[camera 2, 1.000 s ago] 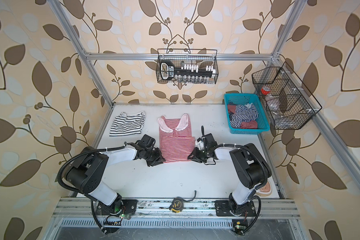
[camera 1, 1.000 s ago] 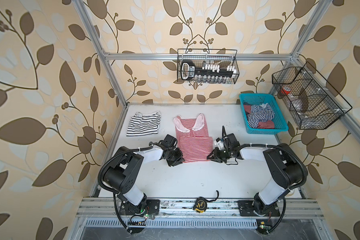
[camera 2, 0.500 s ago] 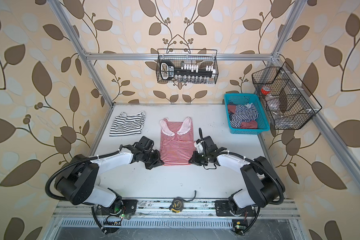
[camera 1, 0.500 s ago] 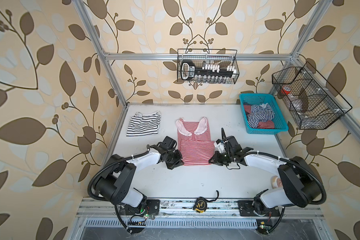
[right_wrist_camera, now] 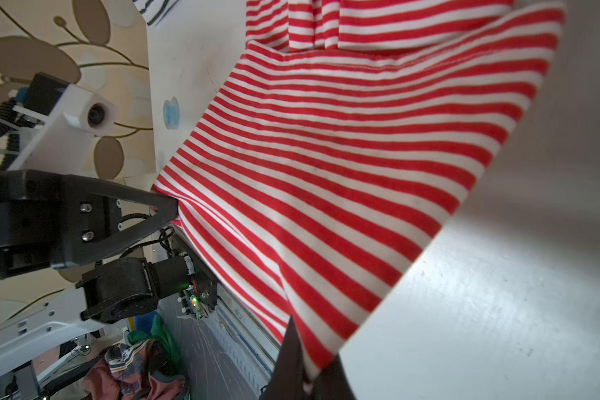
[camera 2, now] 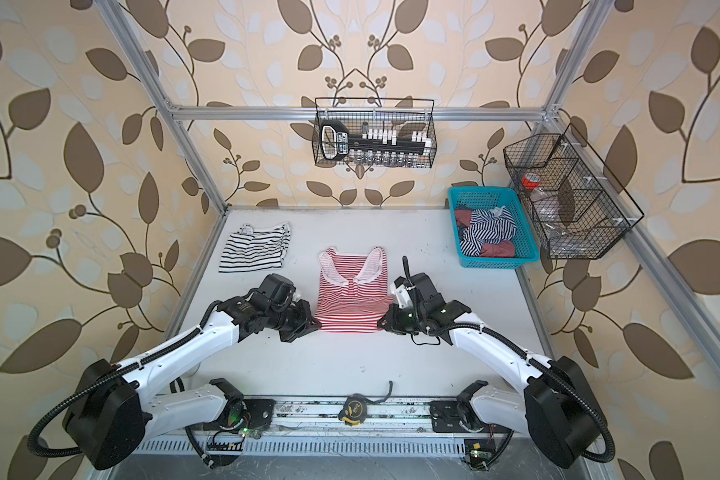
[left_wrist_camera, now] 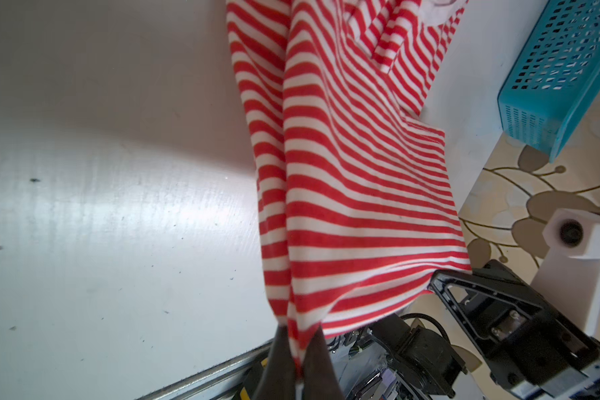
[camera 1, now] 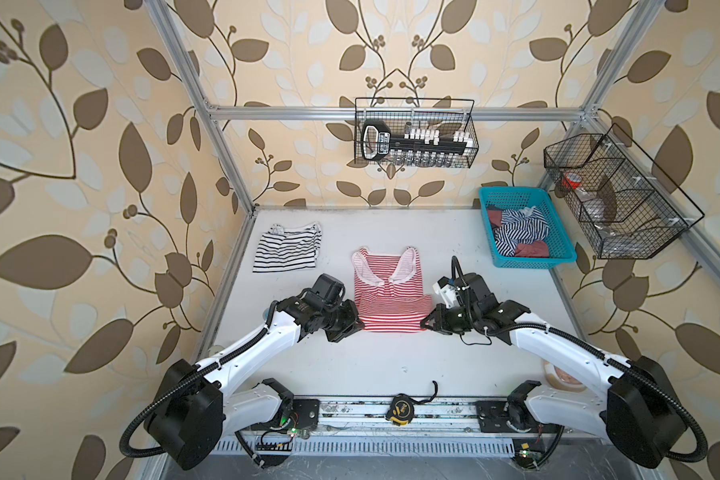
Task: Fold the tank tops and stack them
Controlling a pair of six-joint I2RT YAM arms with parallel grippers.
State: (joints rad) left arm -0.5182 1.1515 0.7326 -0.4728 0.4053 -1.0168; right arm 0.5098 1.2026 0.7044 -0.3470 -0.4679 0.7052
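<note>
**Both hands pinch the near hem of the red-and-white tank top**

My left hand (camera 1: 359, 325) is pressed shut on the near left corner of the red-and-white tank top (camera 1: 387, 299). The left wrist view shows striped cloth caught between its fingers (left_wrist_camera: 278, 360). My right hand (camera 1: 425, 324) pinches the near right corner in the same way, and the right wrist view confirms it.

The hem is raised off the surface (camera 1: 391, 365) and drawn taut between my two hands. The strap end rests flat toward the back wall.

The black-and-white tank top (camera 1: 287, 249) lies folded at the back left of the surface, well apart. The navy-and-white tank top (camera 1: 520, 232) sits crumpled in the turquoise basket (camera 1: 533, 262) at the back right, beside reddish cloth (camera 1: 531, 250).
</note>
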